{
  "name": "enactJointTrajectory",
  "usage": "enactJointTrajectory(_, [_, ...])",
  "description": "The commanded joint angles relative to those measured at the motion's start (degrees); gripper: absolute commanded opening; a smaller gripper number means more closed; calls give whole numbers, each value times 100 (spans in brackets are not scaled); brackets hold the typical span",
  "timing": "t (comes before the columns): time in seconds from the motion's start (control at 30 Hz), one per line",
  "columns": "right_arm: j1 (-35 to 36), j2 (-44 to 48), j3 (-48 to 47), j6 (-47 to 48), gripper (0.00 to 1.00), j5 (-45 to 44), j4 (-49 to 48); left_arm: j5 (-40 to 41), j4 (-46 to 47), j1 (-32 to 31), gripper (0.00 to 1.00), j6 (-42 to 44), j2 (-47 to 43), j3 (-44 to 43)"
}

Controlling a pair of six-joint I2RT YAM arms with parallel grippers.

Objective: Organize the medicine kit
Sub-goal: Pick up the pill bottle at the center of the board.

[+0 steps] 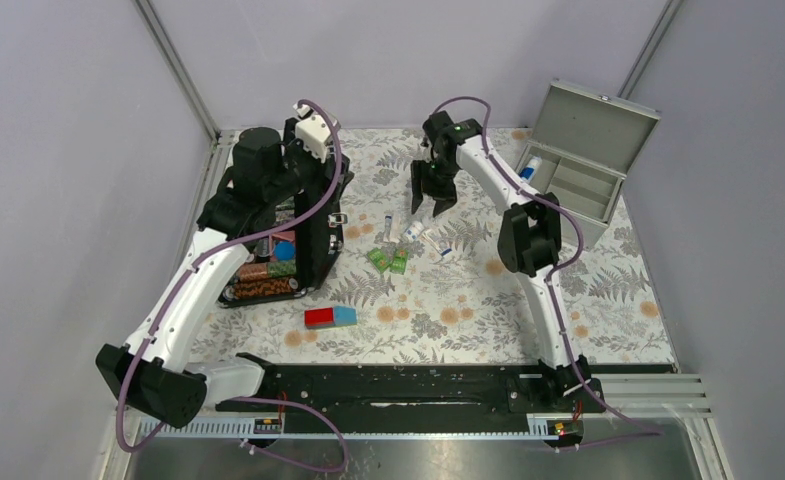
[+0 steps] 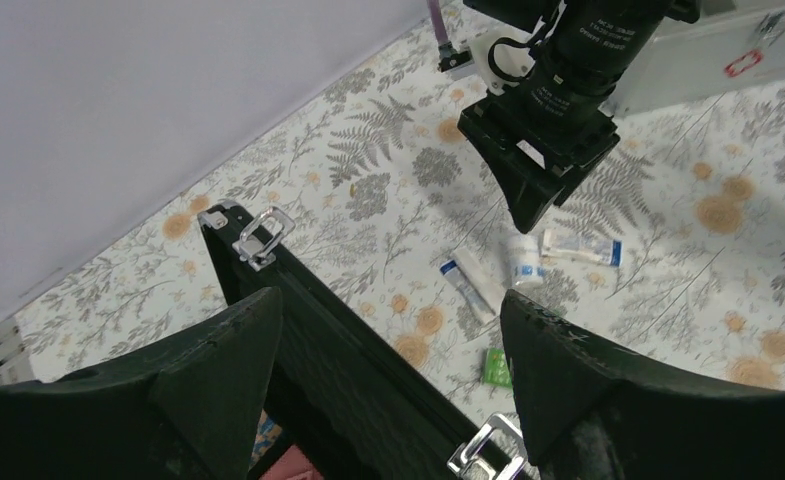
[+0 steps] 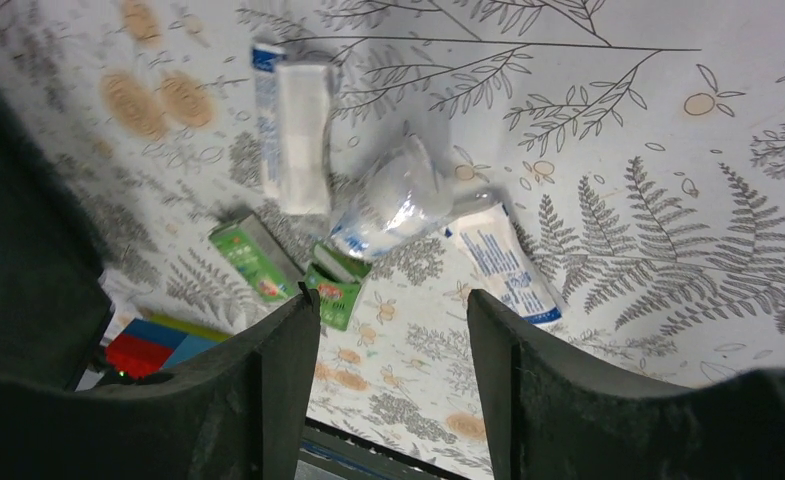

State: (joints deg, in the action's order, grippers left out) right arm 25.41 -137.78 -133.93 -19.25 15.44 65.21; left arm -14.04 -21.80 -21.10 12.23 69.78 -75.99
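Likely pickup step — right hand (image 3: 393, 300) wide, empty, above small bottle (image 3: 393, 200), mid tabletop (image 1: 488, 300). Left hand (image 2: 390, 305) wide over black case (image 1: 318, 245), left. Medicine kit (image 1: 588, 150) open, far right. Next — lower, straddle bottle, close.

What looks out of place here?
Tubes and green packets lie scattered mid-table, outside the open kit, which shows just one bottle inside. A red-blue box lies apart from them.
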Motion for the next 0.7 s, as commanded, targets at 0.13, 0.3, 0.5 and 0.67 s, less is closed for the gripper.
enactJointTrajectory(0.13, [496,-444,-234,-896,65,-364,-41,449,-316,10,80,657,-37,-237])
enactJointTrajectory(0.3, [637,-654,-299,-1358,66,-988,158,670,-339,-10,80,825,-83,-211])
enactJointTrajectory(0.5, [697,-770,-218,-1410,61,-1350,266,787,-391,-130,80,1023,-248,-100])
enactJointTrajectory(0.67, [707,-955,-476,-1251,58,-1678,222,706,-352,-211,81,876,-217,-185])
